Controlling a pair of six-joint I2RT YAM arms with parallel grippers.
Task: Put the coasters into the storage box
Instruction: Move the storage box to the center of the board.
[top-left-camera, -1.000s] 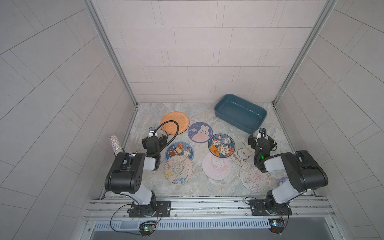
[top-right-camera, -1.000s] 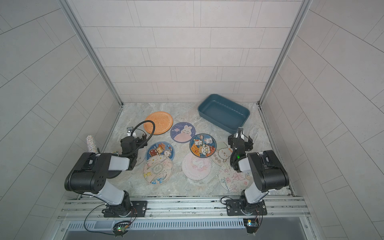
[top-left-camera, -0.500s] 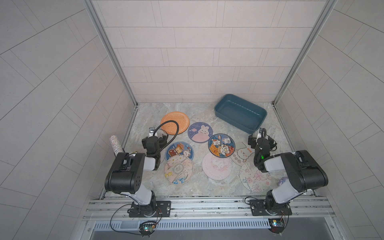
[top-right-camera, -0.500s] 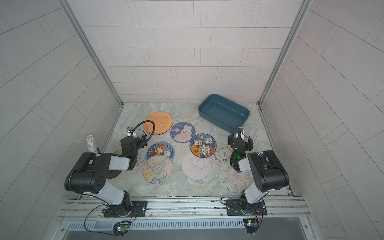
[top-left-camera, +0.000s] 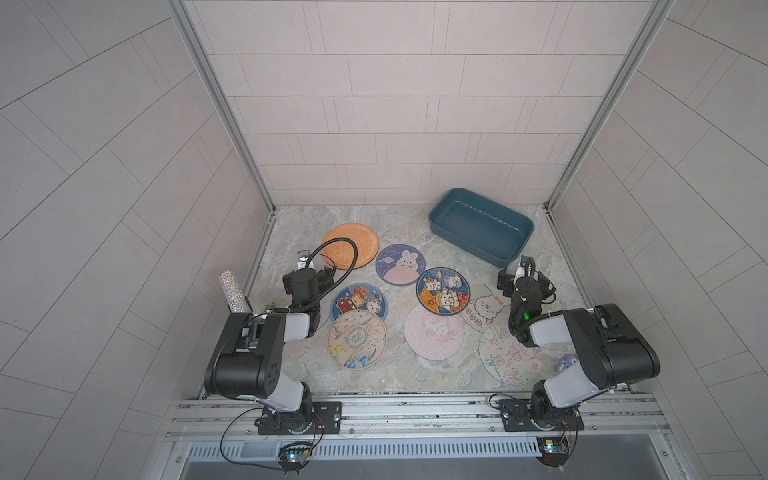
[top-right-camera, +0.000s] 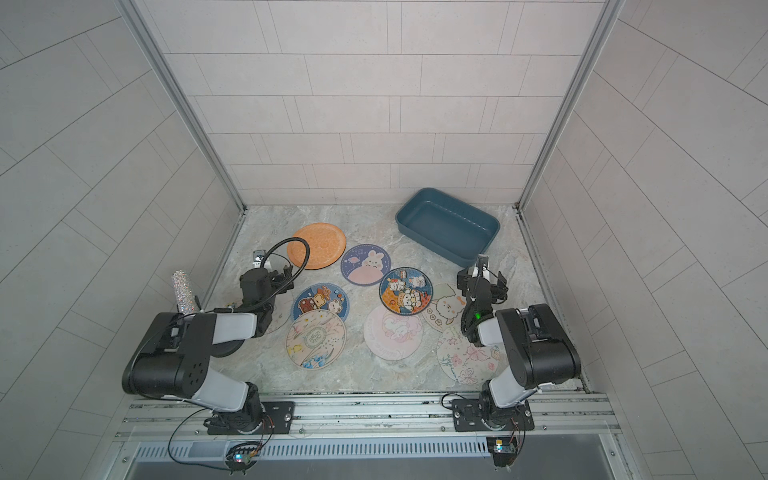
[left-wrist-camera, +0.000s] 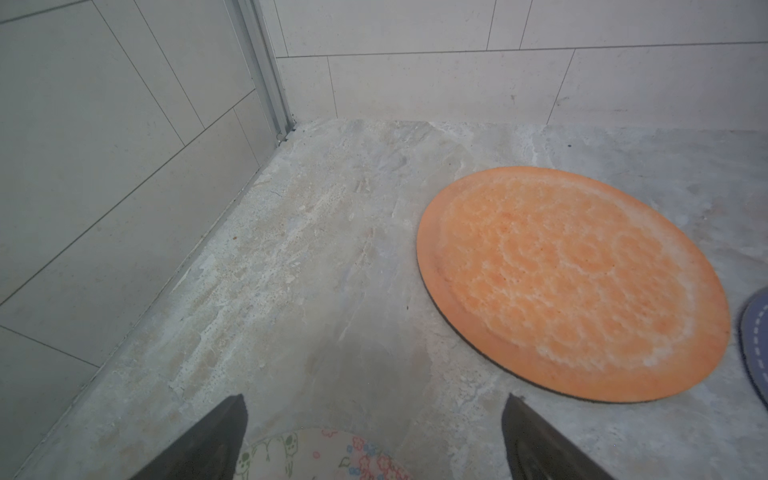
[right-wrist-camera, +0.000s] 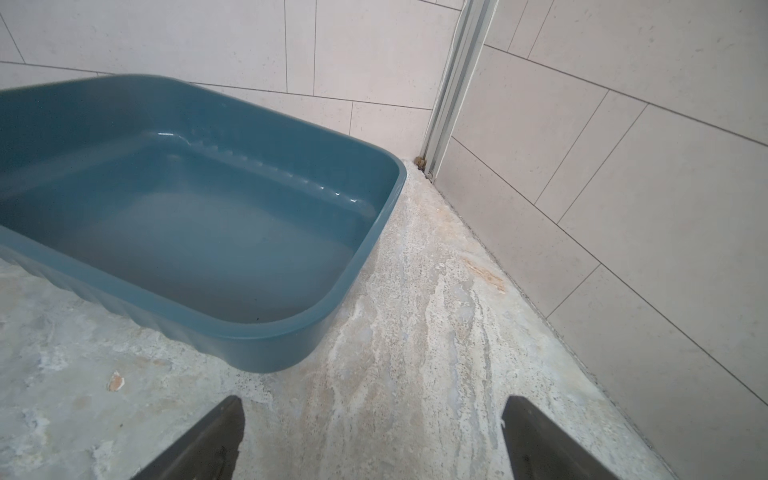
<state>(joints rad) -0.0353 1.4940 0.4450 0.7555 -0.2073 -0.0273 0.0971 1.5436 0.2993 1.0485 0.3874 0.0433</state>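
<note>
Showing the task at what we judge to be its very start, both top views place the storage box (top-left-camera: 478, 227) empty near the far right corner of the tabletop (top-left-camera: 399, 376). We count nine coasters (top-left-camera: 432, 337) lying flat in a loose cluster nearer the robot. Among them are the orange coaster (top-left-camera: 351, 245) at far left, the bunny coaster (top-left-camera: 400, 265) beside it, the sheep coaster (top-left-camera: 484, 309) just beside the right arm, and the butterfly coaster (top-left-camera: 509, 359) partly hidden under that arm; several overlap at their edges. From the left wrist we see the left gripper (left-wrist-camera: 374, 415) low over the table, its fingers spread wide with nothing between them. The rim of a flowered coaster (left-wrist-camera: 320, 455) lies just beneath, and the orange disc is near, ahead. From the right wrist we see the right gripper (right-wrist-camera: 372, 415) likewise spread and empty over bare stone, with the box's near corner just ahead. The step in hand, we judge, is the first pick. Because the discs are thin and lie flush, the next move calls for setting one finger at an edge, preferably a raised overlapping one, before closing.
</note>
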